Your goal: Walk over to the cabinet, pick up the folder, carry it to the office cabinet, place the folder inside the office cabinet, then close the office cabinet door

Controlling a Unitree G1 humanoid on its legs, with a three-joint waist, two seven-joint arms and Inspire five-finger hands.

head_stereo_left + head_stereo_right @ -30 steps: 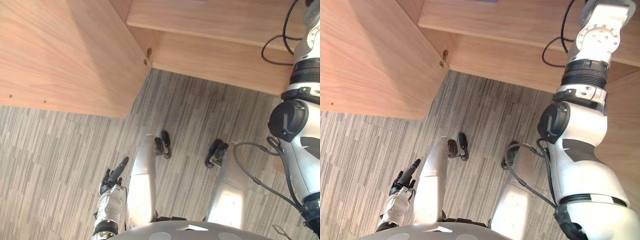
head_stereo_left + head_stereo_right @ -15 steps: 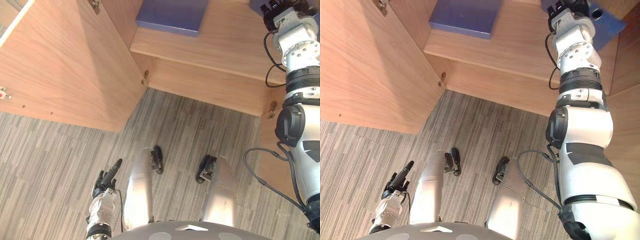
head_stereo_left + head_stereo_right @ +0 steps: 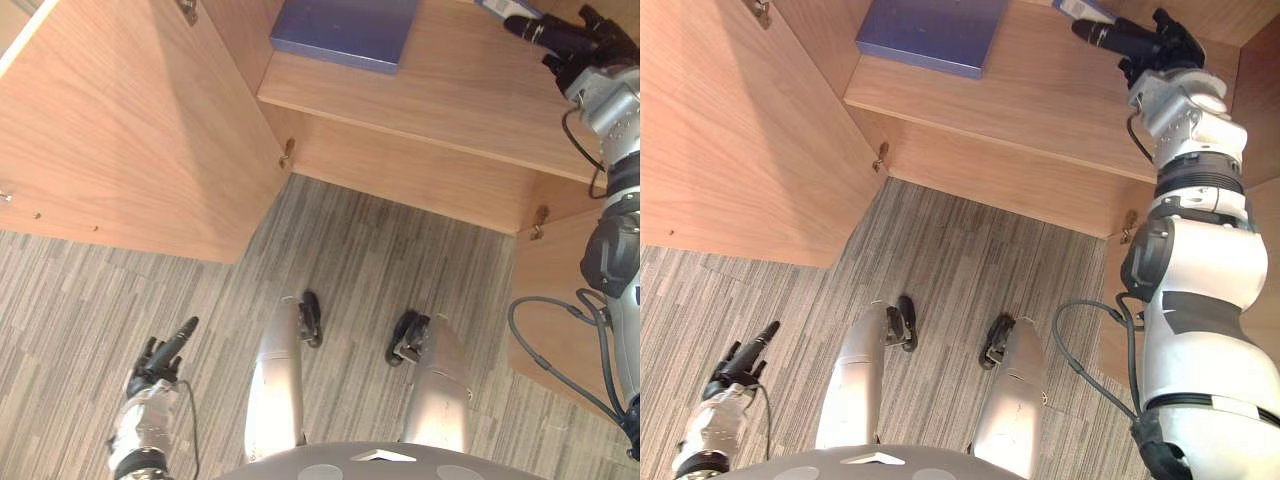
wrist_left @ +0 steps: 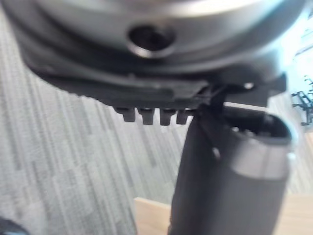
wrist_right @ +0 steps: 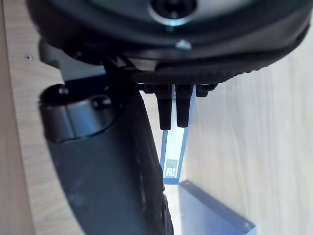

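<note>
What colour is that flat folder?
Bluish purple; the flat folder shows best in the right eye view.

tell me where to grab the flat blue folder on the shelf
Probably its near edge, coming from the open front: the folder lies flat on the shelf with that edge facing out near the lip, so it can be pinched there.

Grey carpet (image 3: pixel 400 250) in thin pale and dark streaks, spread across the middle and lower part of the frame, from the left edge to the lower right. Same streaked carpet in the left wrist view, blurred, along the left side. At the top middle of the head views, a dark blue binder (image 3: pixel 345 30), lying flat, plain-faced, cut off by the upper edge.
</note>
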